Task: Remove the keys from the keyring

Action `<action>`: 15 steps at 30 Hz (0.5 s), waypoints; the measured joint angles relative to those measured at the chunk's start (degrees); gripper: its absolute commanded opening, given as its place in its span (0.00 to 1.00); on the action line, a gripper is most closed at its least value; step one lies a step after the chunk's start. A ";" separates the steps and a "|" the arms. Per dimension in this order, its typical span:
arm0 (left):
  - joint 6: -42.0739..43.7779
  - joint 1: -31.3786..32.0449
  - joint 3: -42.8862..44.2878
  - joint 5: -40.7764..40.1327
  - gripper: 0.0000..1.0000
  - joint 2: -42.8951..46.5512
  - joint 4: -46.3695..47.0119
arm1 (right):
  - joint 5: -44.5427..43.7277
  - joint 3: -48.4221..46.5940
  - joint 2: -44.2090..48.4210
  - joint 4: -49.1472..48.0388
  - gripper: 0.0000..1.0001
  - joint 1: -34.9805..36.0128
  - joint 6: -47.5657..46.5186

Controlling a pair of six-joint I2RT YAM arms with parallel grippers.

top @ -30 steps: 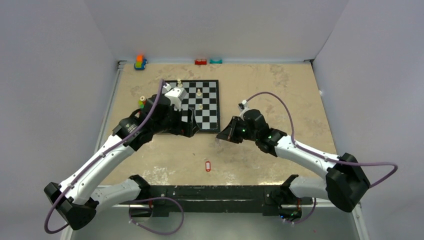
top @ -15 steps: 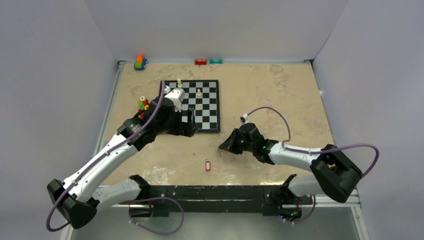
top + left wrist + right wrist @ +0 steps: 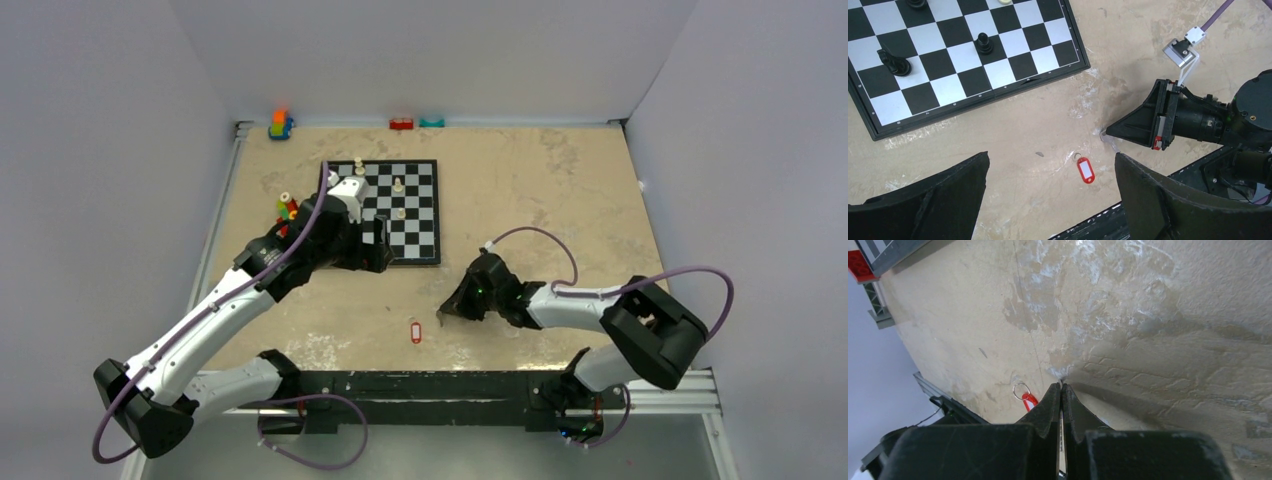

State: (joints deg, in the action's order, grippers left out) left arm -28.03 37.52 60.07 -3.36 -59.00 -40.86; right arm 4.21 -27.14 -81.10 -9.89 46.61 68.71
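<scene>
Red key tag [image 3: 1086, 170] and keyring [image 3: 1021, 390] are seen lying on the surface [image 3: 560, 180], nearward of the chessboard [image 3: 415, 215]. Just beside them the right pincer [image 3: 1061, 386] is clenched; the left pincer [image 3: 1051, 159] is spread wide over the chessboard's near edge.

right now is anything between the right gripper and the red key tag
Nothing visible. Only bare table lies between the right gripper and the red key tag, which sits just to its left near the table's front edge. The chessboard is farther back, out of the path.
</scene>
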 measured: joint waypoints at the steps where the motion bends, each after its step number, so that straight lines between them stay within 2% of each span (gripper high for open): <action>1: 0.02 0.00 0.00 -0.04 1.00 0.02 -0.07 | 0.07 -0.09 -0.52 0.61 0.03 0.00 0.35; 9: 0.15 0.00 0.04 -0.20 1.00 0.50 -0.83 | 2.89 -0.96 -2.73 0.46 0.04 0.00 2.51; 15: 0.17 0.00 0.35 -0.37 1.00 0.90 -1.33 | 2.99 -0.68 -0.98 2.60 0.08 0.00 2.95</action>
State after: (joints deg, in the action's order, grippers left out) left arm -27.86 37.52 60.42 -3.73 -58.11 -42.19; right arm 7.20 -27.81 -82.08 -7.29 46.61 71.66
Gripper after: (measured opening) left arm 0.997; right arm 0.058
